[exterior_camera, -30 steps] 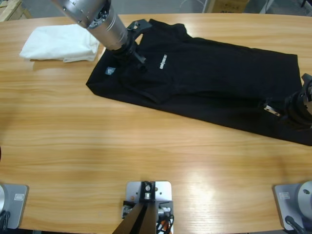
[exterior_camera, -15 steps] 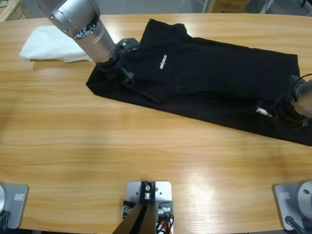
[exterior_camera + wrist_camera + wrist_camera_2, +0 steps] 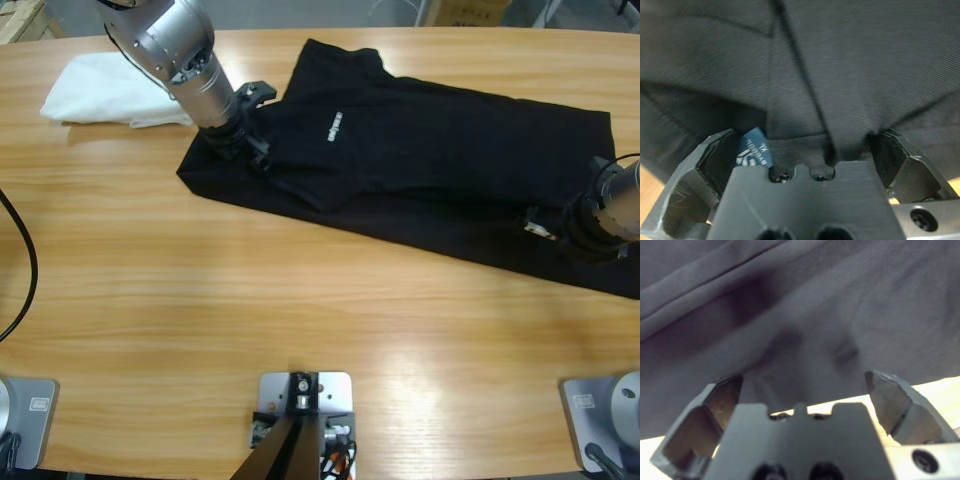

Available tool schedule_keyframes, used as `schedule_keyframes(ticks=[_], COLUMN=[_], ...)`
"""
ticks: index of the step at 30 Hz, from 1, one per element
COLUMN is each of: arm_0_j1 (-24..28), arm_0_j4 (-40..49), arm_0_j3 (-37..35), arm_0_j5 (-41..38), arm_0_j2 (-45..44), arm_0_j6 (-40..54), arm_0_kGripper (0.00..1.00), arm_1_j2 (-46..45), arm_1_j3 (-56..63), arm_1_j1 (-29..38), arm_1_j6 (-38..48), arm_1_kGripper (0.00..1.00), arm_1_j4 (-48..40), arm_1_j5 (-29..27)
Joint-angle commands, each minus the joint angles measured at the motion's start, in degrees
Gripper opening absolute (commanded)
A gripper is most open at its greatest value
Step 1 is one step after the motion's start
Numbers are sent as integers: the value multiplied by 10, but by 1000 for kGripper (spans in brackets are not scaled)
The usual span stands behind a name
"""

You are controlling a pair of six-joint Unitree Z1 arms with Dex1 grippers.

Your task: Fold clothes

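I see a black short-sleeved polo shirt lying flat on the long wooden table. It stretches from left of the middle of the table out to the right edge. Small white letters show on its chest.

My left gripper sits at the collar end of the shirt. In the left wrist view its two black jaws stand wide apart, with black cloth and a small blue neck label lying between them. The jaws are not squeezed on the cloth.

My right gripper rests at the shirt's lower edge, near the right side of the table. In the right wrist view its jaws are spread wide too, with the hem of the black cloth between them and bare wood just under it. It holds nothing tight.

A white folded garment lies at the far left, just beside the left arm, apart from the shirt.
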Motion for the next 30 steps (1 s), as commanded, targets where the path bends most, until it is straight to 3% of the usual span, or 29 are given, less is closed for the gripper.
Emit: schedule_keyframes(ticks=[1,14,21,24,30], arm_0_j1=[5,2,2,4,-3], arm_0_j4=[-14,-13,-10,-4,0], arm_0_j3=[-5,-9,10,29,107], arm_0_j5=[90,100,94,95,95], arm_0_j2=[48,41,25,12,-38], arm_0_j6=[-78,-145,-175,-176,-206], arm_0_kGripper=[982,982,982,982,982], arm_1_j2=[5,71,137,156,179], arm_1_j3=[16,14,0,-13,-44], arm_1_j1=[-7,-5,-1,36,49], arm_1_j6=[-9,-8,-10,7,11], arm_1_kGripper=[1000,1000,1000,1000,1000], arm_1_j4=[-4,-35,31,72,141], arm_1_j5=[8,6,31,42,49])
